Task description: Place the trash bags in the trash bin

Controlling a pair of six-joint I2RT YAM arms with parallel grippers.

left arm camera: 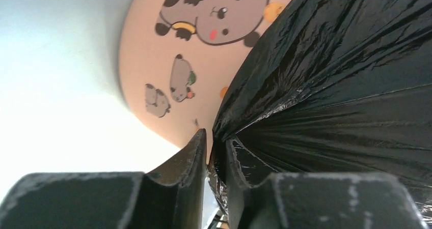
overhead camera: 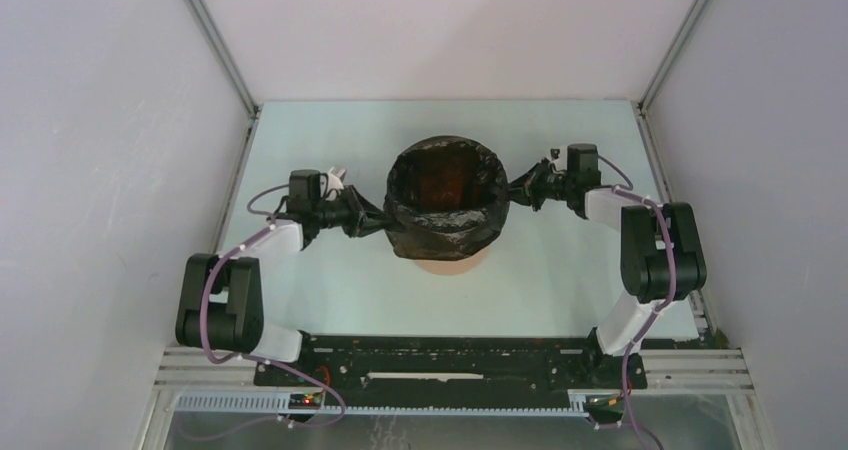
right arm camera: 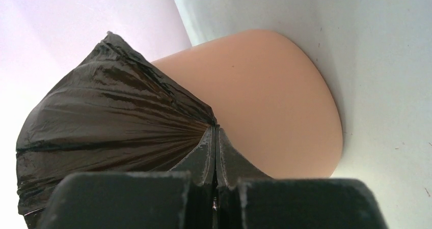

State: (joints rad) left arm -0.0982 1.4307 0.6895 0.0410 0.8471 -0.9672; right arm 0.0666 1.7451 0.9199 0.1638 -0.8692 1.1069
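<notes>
The black trash bag (overhead camera: pixel 445 205) is stretched open over the orange trash bin (overhead camera: pixel 452 264), its mouth round and its skirt covering most of the bin's wall. My left gripper (overhead camera: pixel 377 221) is opening at the bag's left edge. In the left wrist view the bag (left arm camera: pixel 336 81) is between the parting fingers (left arm camera: pixel 186 163), with the bin's cartoon-printed wall (left arm camera: pixel 168 86) behind. My right gripper (overhead camera: pixel 515 192) is shut on the bag's right edge. In the right wrist view the bag (right arm camera: pixel 107 122) fans out from the closed tips (right arm camera: pixel 215 130) beside the bin (right arm camera: pixel 270 112).
The bin stands mid-table on a pale green surface (overhead camera: pixel 340 290). White enclosure walls with metal posts (overhead camera: pixel 215 40) close in left, right and back. The black mounting rail (overhead camera: pixel 450 360) runs along the near edge.
</notes>
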